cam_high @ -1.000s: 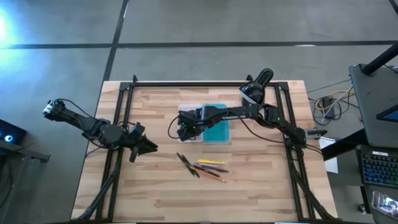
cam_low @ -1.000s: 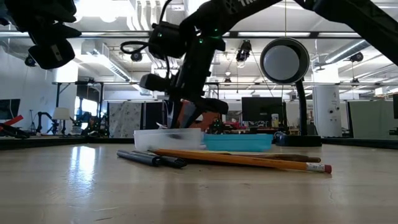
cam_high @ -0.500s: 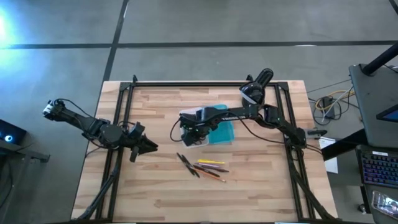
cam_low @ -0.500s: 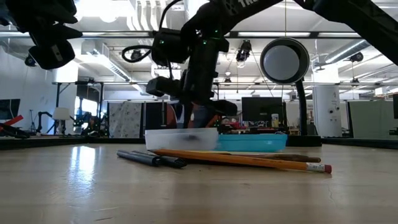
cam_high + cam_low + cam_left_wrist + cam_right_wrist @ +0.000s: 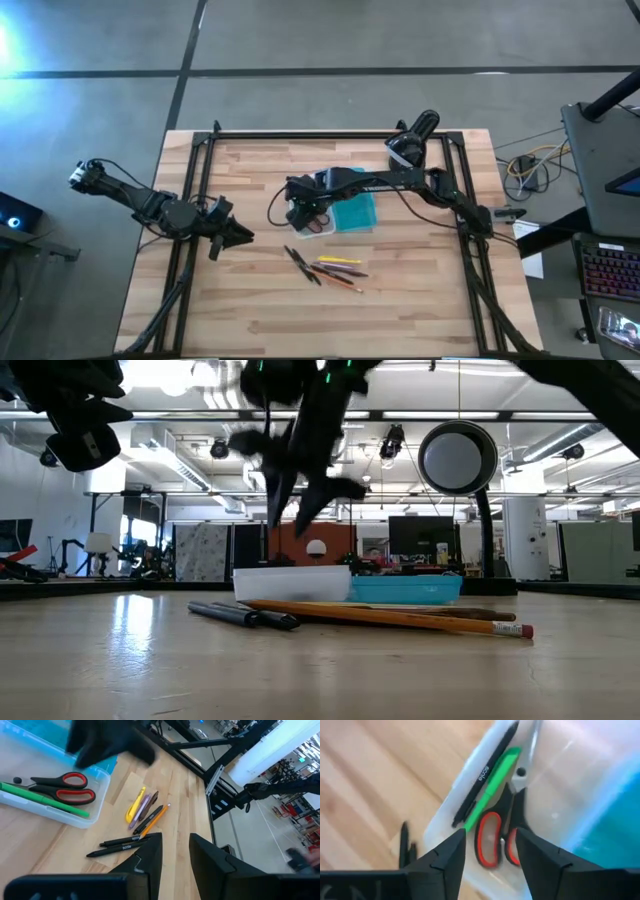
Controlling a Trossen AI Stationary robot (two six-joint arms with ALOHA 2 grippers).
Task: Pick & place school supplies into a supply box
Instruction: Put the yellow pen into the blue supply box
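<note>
1. In the high view we see the right gripper [image 5: 303, 212] over the clear half of the supply box [image 5: 362, 215], at frame centre; its fingers stand apart and hold nothing.
2. In the box lie the scissors [image 5: 497, 835], the green marker [image 5: 492, 790] and one dark pen [image 5: 487, 770].
3. The loose pens [image 5: 300, 265] and pencils [image 5: 340, 271] lie just below the box in the high view, long axes roughly left-right, nearer to the right gripper.
4. The left gripper [image 5: 240, 236], open and empty, waits at centre-left.
5. The writing on the pens can be read in the wrist views.
</note>
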